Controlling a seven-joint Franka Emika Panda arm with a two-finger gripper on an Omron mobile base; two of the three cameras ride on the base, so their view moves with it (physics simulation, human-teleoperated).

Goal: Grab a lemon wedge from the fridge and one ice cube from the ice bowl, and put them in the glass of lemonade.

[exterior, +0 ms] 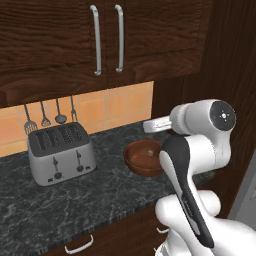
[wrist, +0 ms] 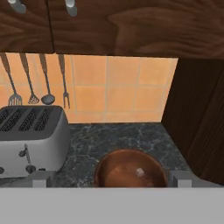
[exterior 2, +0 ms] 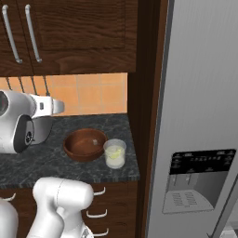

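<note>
Your glass of lemonade (exterior 2: 115, 154) stands on the dark marbled desk (exterior 2: 42, 160), touching the right side of the ice bowl (exterior 2: 85, 144), near the desk's right end. A small pale cube (wrist: 139, 172) lies inside the bowl. The closed fridge (exterior 2: 200, 116) rises just right of the desk, its dispenser panel (exterior 2: 197, 180) low on the door. Your fingers (wrist: 112, 179) stand wide apart above the bowl's near rim, holding nothing. A silver toaster (exterior: 61, 152) sits to the left, with utensils (exterior: 50, 116) hanging above it.
</note>
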